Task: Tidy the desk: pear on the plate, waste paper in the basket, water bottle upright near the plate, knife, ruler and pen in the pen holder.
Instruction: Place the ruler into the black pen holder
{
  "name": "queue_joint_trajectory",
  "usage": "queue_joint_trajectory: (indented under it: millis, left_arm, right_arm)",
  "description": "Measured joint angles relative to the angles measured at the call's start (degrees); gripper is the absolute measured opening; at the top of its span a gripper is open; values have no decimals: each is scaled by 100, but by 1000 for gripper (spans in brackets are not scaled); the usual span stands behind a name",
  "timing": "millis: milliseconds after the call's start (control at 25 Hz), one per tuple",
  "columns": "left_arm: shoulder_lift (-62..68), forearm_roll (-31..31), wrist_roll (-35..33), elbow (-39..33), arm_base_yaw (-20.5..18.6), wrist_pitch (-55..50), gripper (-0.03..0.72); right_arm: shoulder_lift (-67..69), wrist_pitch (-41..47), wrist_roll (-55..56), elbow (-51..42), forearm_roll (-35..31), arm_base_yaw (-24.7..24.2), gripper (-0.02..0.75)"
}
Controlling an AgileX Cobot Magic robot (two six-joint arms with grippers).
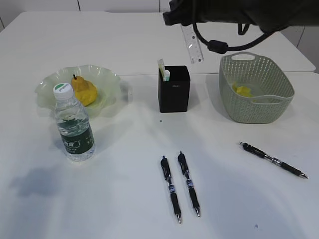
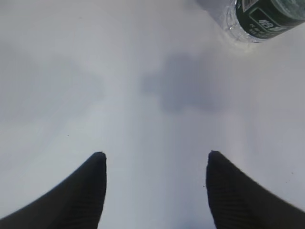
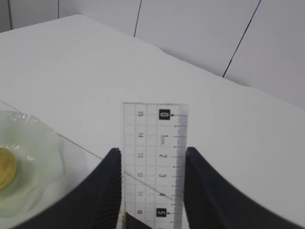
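Observation:
My right gripper (image 1: 187, 22) is shut on a clear ruler (image 1: 193, 45) that hangs above and a little right of the black pen holder (image 1: 174, 88). In the right wrist view the ruler (image 3: 155, 124) stands between the jaws (image 3: 152, 151). A white and green knife (image 1: 164, 70) stands in the holder. The yellow pear (image 1: 83, 90) lies on the green glass plate (image 1: 107, 79). The water bottle (image 1: 74, 124) stands upright in front of the plate. Three black pens (image 1: 171, 188) (image 1: 189, 183) (image 1: 274, 160) lie on the table. My left gripper (image 2: 155, 155) is open and empty above bare table.
The green mesh basket (image 1: 259, 99) at the right holds yellow waste paper (image 1: 243, 90). The bottle's base (image 2: 262, 21) shows at the top right of the left wrist view. The plate (image 3: 33, 157) and pear (image 3: 5, 174) show at the lower left of the right wrist view.

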State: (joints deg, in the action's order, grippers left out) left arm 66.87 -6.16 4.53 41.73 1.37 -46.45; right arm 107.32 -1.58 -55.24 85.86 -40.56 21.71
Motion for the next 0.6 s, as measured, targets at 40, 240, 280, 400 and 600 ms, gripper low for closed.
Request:
queue_joint_trajectory:
  millis: [40,240,280,400,600]
  left_arm:
    - [0,0,0,0,0,0,467]
    - [0,0,0,0,0,-9,467]
    - [0,0,0,0,0,-9,467]
    - [0,0,0,0,0,-9,467]
    - [0,0,0,0,0,-9,467]
  right_arm:
    - [138,-23,67,96,-102,0,295]
    - [784,19,399,719,-351,0,295]
    - [876,18,426,861,-447,0,295]
    - [1166,18,462,1149,-737,0,295]
    - [1494,18,485,1345,-938,-27,295]
